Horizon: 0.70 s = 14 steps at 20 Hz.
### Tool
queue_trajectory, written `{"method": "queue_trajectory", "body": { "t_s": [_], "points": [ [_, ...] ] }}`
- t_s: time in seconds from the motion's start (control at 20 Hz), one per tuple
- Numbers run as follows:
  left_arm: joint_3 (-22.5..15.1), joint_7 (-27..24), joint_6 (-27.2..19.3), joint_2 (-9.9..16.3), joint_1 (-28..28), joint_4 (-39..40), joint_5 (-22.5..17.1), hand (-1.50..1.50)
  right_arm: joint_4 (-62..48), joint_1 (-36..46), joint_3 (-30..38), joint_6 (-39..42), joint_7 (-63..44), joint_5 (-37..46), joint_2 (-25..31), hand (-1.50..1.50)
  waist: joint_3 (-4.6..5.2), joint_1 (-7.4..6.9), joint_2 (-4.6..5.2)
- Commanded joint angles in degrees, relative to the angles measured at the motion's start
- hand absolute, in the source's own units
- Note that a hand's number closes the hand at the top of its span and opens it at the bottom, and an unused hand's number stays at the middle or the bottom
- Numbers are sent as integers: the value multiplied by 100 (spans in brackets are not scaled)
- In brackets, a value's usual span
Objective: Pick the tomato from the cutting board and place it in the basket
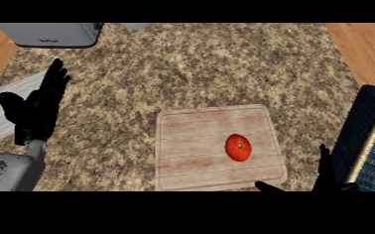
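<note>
Head view shows the round red tomato (239, 147) lying untouched right of centre on the pale wooden cutting board (190, 129), so the pick is not begun: the right hand (324, 171), fingers spread, waits near the board's lower right corner, the dark blue basket (362, 129) just beyond, while the left hand (40, 106) rests open at the left.

A pale wooden cutting board (218, 148) lies on the speckled granite counter (198, 64), near and right of centre. The red tomato (238, 147) sits on the board, in its right half. The black left hand (38, 106) stands at the left edge, well apart from the board. The black right hand (326, 174) shows at the near right, just beside the board's near right corner. A grey metal appliance (53, 33) stands at the far left corner. A dark blue woven basket (360, 139) lies at the right edge, right of the board.
</note>
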<state>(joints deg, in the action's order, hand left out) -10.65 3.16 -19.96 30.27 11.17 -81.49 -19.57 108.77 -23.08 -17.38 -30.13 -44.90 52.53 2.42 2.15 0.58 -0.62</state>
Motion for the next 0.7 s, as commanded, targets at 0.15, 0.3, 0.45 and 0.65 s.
{"method": "queue_trajectory", "body": {
  "t_s": [0.15,0.3,0.45,0.65],
  "points": [
    [41,88,45,-47,-22,-96,25,0,1249,199,-916,829,-2598,1288,-236,-150,-198,-57,56],
    [-28,140,32,-174,-3,-140,159,0,845,757,-1232,853,-3246,1611,-239,-150,-208,-76,63],
    [-38,224,-51,-239,-60,-279,308,0,543,1166,-1309,634,-3381,1638,-240,-150,-212,-84,62],
    [218,-68,250,-262,-120,-51,195,0,110,1273,-1517,294,-3430,2074,-241,-150,-211,-74,61]
  ]
}}
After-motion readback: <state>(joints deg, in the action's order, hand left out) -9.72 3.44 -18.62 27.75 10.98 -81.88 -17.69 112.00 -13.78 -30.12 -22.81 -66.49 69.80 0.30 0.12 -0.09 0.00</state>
